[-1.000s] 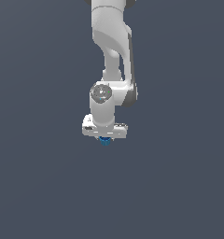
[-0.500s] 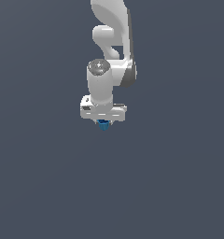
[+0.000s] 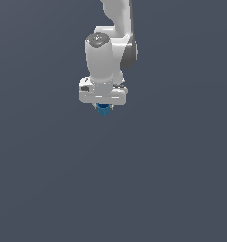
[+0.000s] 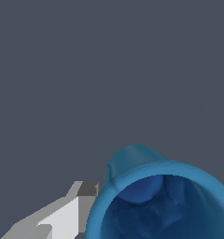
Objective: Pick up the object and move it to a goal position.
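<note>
The object is a small bright-blue cup-like cylinder (image 3: 104, 110) with a darker inside. It sits between the fingers of my white gripper (image 3: 104, 108), just under the wide white hand, held in the air above the grey floor. In the wrist view the blue cup (image 4: 160, 196) fills the near corner, its open mouth toward the camera, with one grey-white finger (image 4: 67, 212) pressed beside it. The other finger is hidden behind the cup. The gripper is shut on the cup.
The white arm (image 3: 110, 52) reaches down from the upper edge of the exterior view. A plain dark grey surface (image 3: 172, 189) lies all around. No other object or goal mark shows.
The arm has risen and shifted a little toward the exterior view's left, carrying the blue cup with it. The grip has stayed the same.
</note>
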{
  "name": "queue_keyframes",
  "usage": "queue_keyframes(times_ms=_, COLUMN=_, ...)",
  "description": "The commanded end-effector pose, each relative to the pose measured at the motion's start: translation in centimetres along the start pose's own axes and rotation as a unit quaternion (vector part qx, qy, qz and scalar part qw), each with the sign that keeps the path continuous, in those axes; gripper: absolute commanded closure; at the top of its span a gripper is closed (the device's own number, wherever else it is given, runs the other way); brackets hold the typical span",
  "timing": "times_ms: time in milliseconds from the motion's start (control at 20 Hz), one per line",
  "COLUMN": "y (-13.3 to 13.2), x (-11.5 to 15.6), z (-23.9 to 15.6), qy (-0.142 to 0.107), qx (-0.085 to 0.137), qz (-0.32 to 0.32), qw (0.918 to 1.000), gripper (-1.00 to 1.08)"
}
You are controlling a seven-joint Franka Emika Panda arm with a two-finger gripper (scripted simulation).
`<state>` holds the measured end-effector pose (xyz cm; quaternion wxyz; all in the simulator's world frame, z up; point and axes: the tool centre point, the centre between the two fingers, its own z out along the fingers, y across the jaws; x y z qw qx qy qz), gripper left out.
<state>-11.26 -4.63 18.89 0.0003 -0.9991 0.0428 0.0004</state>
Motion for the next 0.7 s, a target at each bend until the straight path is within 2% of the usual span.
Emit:
queue_keyframes(times_ms=0, y=0.2, x=-1.1, z=-1.2, qy=0.000, qx=0.000, qz=0.000, qw=1.0000, gripper=1.08)
queue_keyframes(times_ms=300, y=0.6, x=-2.7, z=-3.0, qy=0.000, qx=0.000, qz=0.000, qw=1.0000, gripper=1.08)
queue_keyframes(times_ms=650, y=0.7, x=-3.4, z=-3.8, qy=0.000, qx=0.000, qz=0.000, qw=1.0000, gripper=1.08)
